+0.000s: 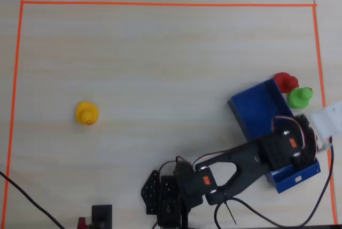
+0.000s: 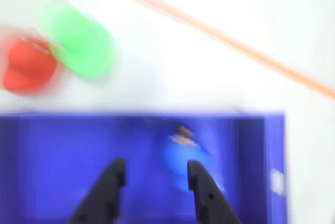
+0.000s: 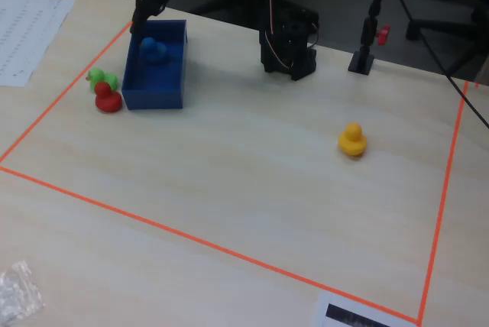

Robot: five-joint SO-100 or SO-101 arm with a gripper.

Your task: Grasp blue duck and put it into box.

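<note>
The blue duck (image 3: pixel 153 50) sits on the floor of the blue box (image 3: pixel 157 100), toward its far end. In the wrist view the blurred duck (image 2: pixel 180 153) lies inside the box (image 2: pixel 63 150), just beyond and partly behind the right fingertip. My gripper (image 2: pixel 155 174) is open, its black jaws apart and holding nothing, hovering over the box. In the fixed view the gripper (image 3: pixel 144 17) hangs above the box's far end. In the overhead view the arm (image 1: pixel 288 146) covers the near end of the box (image 1: pixel 256 108) and hides the duck.
A green duck (image 1: pixel 299 96) and a red duck (image 1: pixel 286 82) stand just outside the box. A yellow duck (image 1: pixel 86 113) stands far off to the left. Orange tape (image 1: pixel 160 4) frames the work area. A white part (image 1: pixel 328 119) is fixed to the arm.
</note>
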